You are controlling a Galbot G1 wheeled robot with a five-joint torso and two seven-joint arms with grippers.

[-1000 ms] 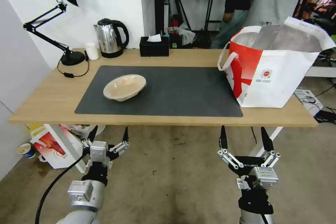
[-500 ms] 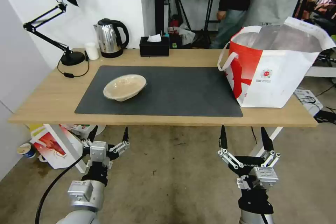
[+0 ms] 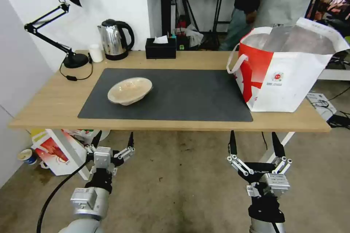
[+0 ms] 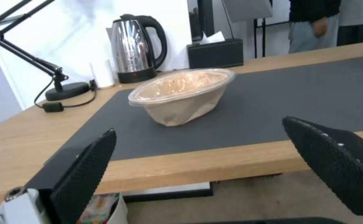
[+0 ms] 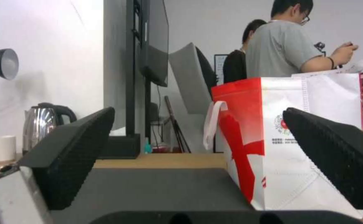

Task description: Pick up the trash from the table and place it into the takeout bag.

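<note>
Nearest me, both arms are held in front of the desk (image 3: 54,109), fingers above tabletop height. The left hand (image 3: 113,142) sits before the near left stretch with its fingers spread wide and nothing between them; the right hand (image 3: 253,143) is before the near right stretch, also spread wide and empty. I'd guess they are parked there so the tabletop is open to the head camera and either arm can reach straight to its own side.

Up on the desk, the dark mat (image 3: 189,94) covers the middle. On its left part rests the shallow beige bowl (image 3: 129,90), the one piece of trash I can see out in the open, tilted a little rather than sitting flat. It lies almost straight ahead of the left hand, which looks like the natural one to fetch it.

At the right end stands the takeout bag (image 3: 291,80), upright, partly on the mat's corner and partly on bare wood, its mouth gaping so the silvery lining shows. Held open like that, things can be dropped in from above. Bowl and bag are well apart, so the bowl must be carried across the mat.

Along the back edge, out of the working area, stand a desk lamp (image 3: 71,58), a steel kettle (image 3: 115,40) and a black tissue box (image 3: 160,48)
</note>
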